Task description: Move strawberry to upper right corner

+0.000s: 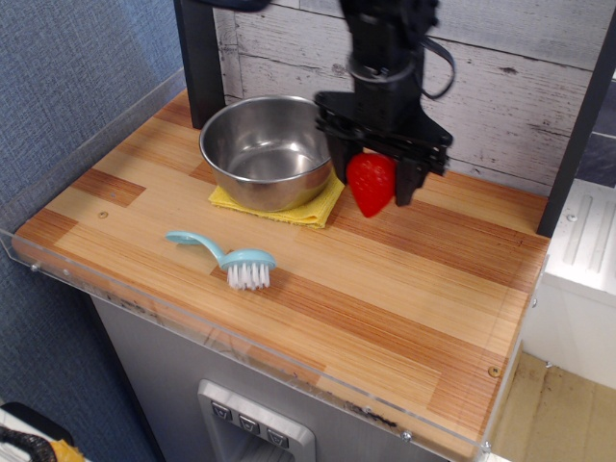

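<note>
The glossy red strawberry (pixel 372 183) hangs between the black fingers of my gripper (pixel 377 185), which is shut on it and holds it above the wooden tabletop, just right of the steel bowl. Its green cap is hidden in the gripper. The upper right corner (pixel 525 207) of the striped tabletop, where the plank wall meets the black post, lies further right and back of the gripper.
A steel bowl (pixel 262 152) sits on a yellow cloth (pixel 308 210) at the back left. A light blue brush (pixel 231 259) lies near the front left. A black post (pixel 577 125) stands at the right edge. A clear acrylic rim (pixel 241 337) runs along the front.
</note>
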You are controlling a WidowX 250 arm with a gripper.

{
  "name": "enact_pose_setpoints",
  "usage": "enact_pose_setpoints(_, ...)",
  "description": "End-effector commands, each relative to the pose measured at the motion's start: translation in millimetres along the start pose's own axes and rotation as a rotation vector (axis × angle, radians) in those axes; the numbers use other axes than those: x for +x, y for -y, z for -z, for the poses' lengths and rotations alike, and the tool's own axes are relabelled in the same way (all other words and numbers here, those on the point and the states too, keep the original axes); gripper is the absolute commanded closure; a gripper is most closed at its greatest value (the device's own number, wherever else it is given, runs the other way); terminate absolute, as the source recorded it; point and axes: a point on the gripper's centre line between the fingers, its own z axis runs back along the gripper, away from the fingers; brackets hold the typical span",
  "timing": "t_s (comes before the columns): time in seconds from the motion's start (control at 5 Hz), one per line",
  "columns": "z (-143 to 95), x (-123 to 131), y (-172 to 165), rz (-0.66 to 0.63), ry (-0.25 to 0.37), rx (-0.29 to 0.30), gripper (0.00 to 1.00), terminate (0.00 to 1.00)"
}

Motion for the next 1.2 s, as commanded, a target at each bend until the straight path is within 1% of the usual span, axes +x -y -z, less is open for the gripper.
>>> enact_pose_setpoints(0.0, 32, 48, 12, -0.030, -0.009, -0.047, 1.00, 0.00)
enact_pose_setpoints(0.2, 46, 48, 33, -0.012, -0.032, -0.084, 1.00, 0.00)
enact_pose_setpoints(0.4, 50, 39, 49, 0.009, -0.065, -0.105, 1.00, 0.00)
enact_pose_setpoints(0.6, 40, 25, 59, 0.030, -0.078, -0.105, 0.00, 0.00)
enact_pose_setpoints(0.8, 22, 24, 63, 0.041, -0.046, -0.091, 0.00, 0.00)
enact_pose_setpoints(1.0, -11, 32, 58, 0.031, 0.021, -0.060, 0.00, 0.00)
